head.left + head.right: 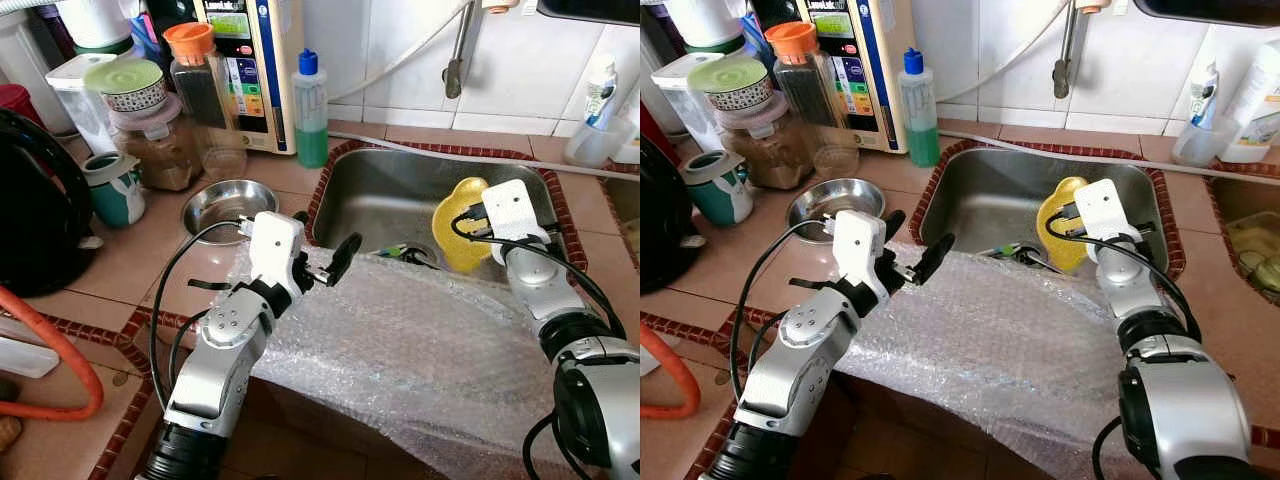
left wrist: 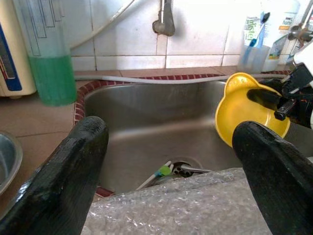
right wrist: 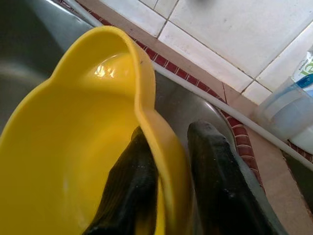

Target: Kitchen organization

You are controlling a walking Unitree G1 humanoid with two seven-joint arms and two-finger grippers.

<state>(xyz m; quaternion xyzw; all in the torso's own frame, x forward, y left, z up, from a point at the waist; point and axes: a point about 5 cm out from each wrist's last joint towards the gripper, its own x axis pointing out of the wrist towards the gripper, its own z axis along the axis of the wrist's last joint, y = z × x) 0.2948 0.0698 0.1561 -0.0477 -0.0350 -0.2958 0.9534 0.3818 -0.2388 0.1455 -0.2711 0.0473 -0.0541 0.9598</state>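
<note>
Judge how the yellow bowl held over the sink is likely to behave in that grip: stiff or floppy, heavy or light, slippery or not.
The yellow bowl looks like thin moulded plastic, so probably stiff and light. Its glossy surface suggests it may be slippery. The right end effector pinches only the rim, one finger inside and one outside, so the bowl could pivot or slip.

I see the sink [image 1: 380, 190] at frame centre, bubble wrap [image 1: 420, 350] draped over its near edge, a steel bowl [image 1: 228, 205] on the tabletop [image 1: 120, 260] to its left, jars [image 1: 160, 140] upper left.

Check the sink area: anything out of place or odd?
Yes. A bubble wrap sheet is draped over the sink's front edge, and utensils lie at its drain. The right gripper pinches the yellow bowl's rim.
</note>
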